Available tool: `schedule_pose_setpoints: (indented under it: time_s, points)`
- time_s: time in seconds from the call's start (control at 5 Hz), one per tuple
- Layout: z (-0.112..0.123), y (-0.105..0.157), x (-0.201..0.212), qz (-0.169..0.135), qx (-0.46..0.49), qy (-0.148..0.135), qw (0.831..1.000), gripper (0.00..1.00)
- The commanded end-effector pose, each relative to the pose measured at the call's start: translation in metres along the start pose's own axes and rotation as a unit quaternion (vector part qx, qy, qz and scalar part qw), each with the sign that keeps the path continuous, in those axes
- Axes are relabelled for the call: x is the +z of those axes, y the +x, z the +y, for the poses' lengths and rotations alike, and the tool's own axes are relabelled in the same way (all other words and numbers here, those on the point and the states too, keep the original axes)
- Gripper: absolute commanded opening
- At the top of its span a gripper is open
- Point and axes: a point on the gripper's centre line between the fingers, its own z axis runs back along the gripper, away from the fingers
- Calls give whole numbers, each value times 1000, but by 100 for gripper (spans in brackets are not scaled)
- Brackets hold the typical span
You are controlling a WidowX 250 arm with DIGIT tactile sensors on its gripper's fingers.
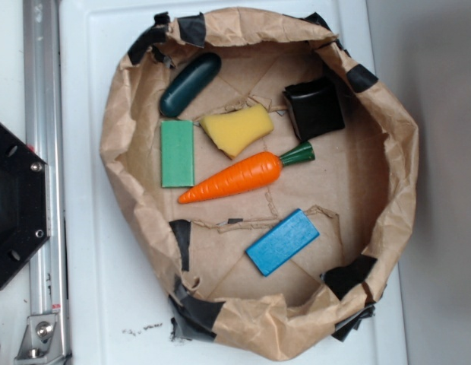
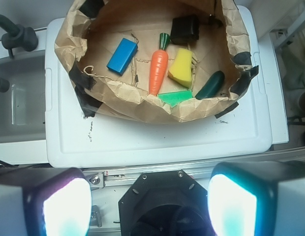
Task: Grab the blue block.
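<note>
Inside a crumpled brown paper nest [image 1: 395, 163] patched with black tape, six things lie on the paper floor. From the exterior view, the blue block [image 1: 282, 242] rests flat near the lower right of the floor, turned at a slant, apart from everything else and just below a torn ridge in the paper. Above it the toy carrot [image 1: 239, 177] stretches diagonally, orange tip toward the lower left, green stem toward the upper right. A yellow sponge wedge [image 1: 237, 129] sits just above the carrot's middle, and a green rectangular block [image 1: 177, 153] lies just beside the sponge on its left, near the carrot's tip. A dark teal rounded oblong [image 1: 190, 84] lies above the green block by the nest's upper left wall, and a black square piece [image 1: 314, 107] stands near the upper right wall, close to the carrot's stem. The nest rests on a white tray-like surface [image 1: 91, 266], with a metal rail [image 1: 44, 190] and a black mount [image 1: 14, 205] to the left.

From the wrist view, the gripper [image 2: 150, 204] hangs well back from the nest, over the black mount, its two fingers [image 2: 59, 204] spread wide at the bottom corners with nothing between them. There the blue block lies at the left of the nest floor, left of the carrot
</note>
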Motion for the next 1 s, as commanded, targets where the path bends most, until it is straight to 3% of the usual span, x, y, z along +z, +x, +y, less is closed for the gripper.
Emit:
schedule_pose_setpoints:
  time_s: [0.0, 0.2, 0.4, 0.6, 0.8]
  points:
    - [0, 0, 0, 0, 0, 0, 1000, 100]
    - [6, 44, -55, 4, 115, 13, 993, 100]
    - [9, 89, -102, -31, 238, 6, 971, 100]
    - [2, 136, -131, -49, 301, -21, 952, 100]
    - [-15, 170, -178, -54, 317, 8, 947, 100]
